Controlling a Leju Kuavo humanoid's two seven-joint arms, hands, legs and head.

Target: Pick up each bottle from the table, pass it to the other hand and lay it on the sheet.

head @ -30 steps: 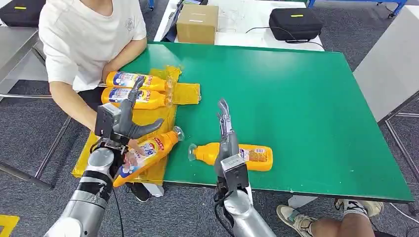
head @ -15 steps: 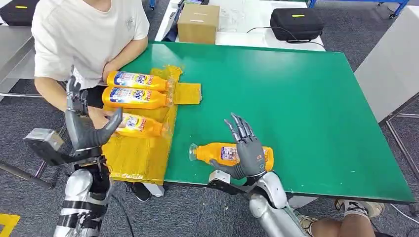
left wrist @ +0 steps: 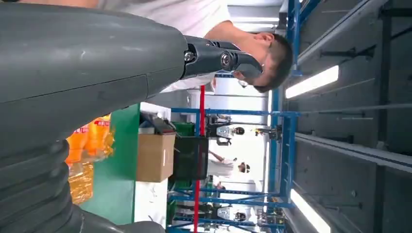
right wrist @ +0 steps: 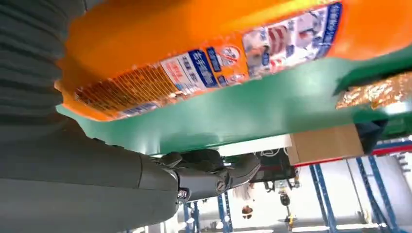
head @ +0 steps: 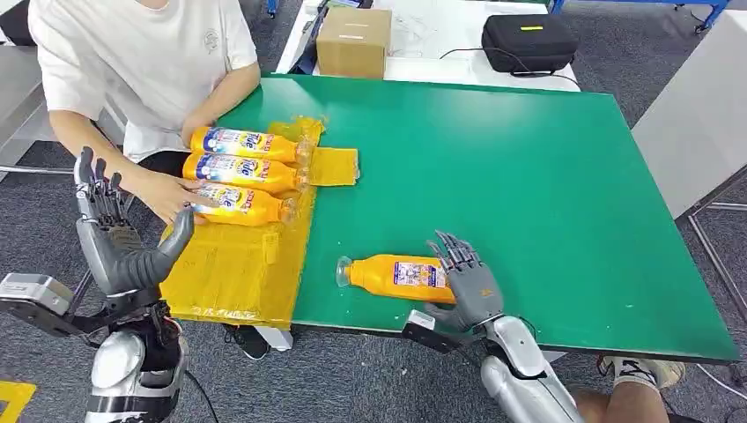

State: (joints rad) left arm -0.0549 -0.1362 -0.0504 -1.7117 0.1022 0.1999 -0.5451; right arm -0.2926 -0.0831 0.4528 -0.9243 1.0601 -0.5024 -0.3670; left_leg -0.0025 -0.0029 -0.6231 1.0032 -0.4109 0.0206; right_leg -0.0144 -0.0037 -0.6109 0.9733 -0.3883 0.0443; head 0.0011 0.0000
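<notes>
— What has changed over the last second?

— A bottle that was gripped by the left hand over the yellow sheet has been released. It is now seen as the third bottle, lying on the sheet at centre left of the head view, just below the two bottles laid there already. A person's hand is resting against its base. The left hand has been drawn back to the lower left of the frame, off the bench, with its fingers spread upward and nothing held.

— And the right hand?

— The right hand has been lowered onto the last bottle, which lies on its side on the green bench, low in the frame just right of the sheet's edge. The fingers are draped over its base end. No firm grip is closed; in the right wrist view the bottle is seen close against the palm.

— What follows for the task?

— Three bottles are judged done. One pick-up, hand-over and placement is left.
</notes>
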